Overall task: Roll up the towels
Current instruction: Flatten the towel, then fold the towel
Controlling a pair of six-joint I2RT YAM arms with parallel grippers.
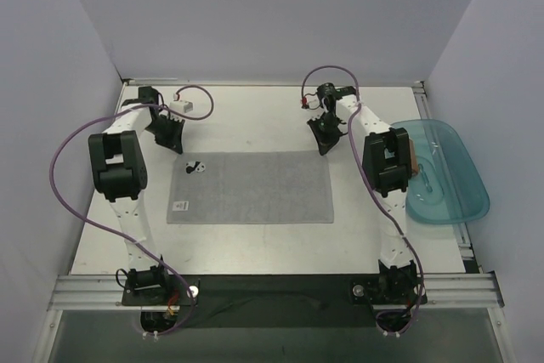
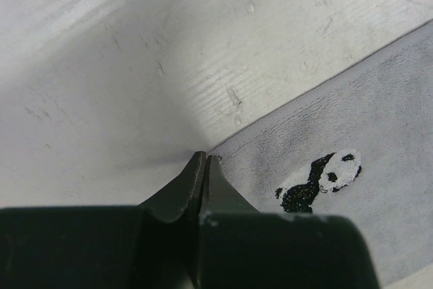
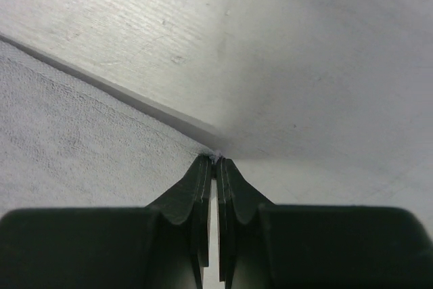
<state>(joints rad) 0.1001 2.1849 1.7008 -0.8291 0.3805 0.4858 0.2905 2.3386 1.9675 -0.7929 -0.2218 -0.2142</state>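
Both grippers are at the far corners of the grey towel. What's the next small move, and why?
Probably lift both corners a little and draw them toward the near edge to start the first turn. The left gripper and right gripper are each shut at a far corner of the grey towel, seemingly pinching it, while the towel lies fully flat and unrolled.
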